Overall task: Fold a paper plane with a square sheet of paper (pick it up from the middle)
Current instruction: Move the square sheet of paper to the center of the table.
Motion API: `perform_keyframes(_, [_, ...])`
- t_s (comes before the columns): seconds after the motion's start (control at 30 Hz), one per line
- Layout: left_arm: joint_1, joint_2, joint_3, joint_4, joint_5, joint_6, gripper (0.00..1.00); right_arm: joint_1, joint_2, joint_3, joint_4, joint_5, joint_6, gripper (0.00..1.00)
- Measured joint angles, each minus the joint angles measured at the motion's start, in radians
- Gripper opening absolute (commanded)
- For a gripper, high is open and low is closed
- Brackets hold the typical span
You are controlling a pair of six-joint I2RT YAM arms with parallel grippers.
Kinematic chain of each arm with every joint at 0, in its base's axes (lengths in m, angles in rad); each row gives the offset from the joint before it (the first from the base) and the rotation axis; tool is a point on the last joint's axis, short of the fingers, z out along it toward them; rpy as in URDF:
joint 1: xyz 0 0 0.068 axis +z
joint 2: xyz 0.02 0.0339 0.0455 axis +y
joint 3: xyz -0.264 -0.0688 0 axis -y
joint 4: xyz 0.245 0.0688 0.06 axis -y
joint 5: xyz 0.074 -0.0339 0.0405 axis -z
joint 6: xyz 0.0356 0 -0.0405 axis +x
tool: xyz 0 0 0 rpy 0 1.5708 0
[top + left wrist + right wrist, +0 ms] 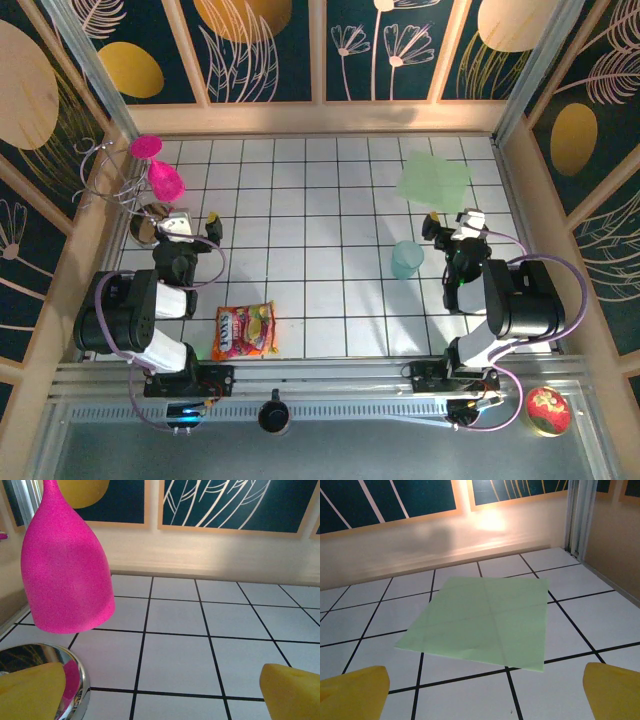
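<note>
The square sheet of paper lies flat and unfolded at the far right of the tiled table, pale mint green with faint crease lines. In the right wrist view the sheet rests just ahead of my right gripper, whose yellow fingertips stand wide apart with nothing between them. From above, the right gripper sits just on the near side of the sheet. My left gripper is open and empty at the left side, and in its wrist view the left gripper hovers beside the wire rack. The paper plane is out of view.
A translucent teal cup stands left of the right gripper. A pink glass hangs from a wire rack with a chrome base just ahead of the left gripper. A candy bag lies near the front. Wooden walls enclose the table.
</note>
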Motion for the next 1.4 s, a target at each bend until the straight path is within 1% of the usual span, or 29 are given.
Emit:
perform_keyframes(1.03, [0.000, 0.000, 0.000, 0.000, -0.008, -0.001, 0.99, 0.000, 0.000, 0.000, 0.000, -0.001, 0.000, 0.99])
perform_keyframes(1.2, [0.000, -0.001, -0.020, 0.027, -0.037, -0.011, 0.99, 0.000, 0.000, 0.000, -0.001, 0.002, 0.000, 0.99])
perform_keyframes(1.3, [0.000, -0.026, -0.054, 0.037, -0.060, -0.017, 0.99, 0.008, -0.013, 0.014, -0.051, 0.031, 0.000, 0.99])
perform_keyframes(1.4, [0.000, -0.113, -0.071, 0.001, -0.083, -0.025, 0.99, 0.027, -0.072, 0.062, -0.167, 0.065, -0.002, 0.99])
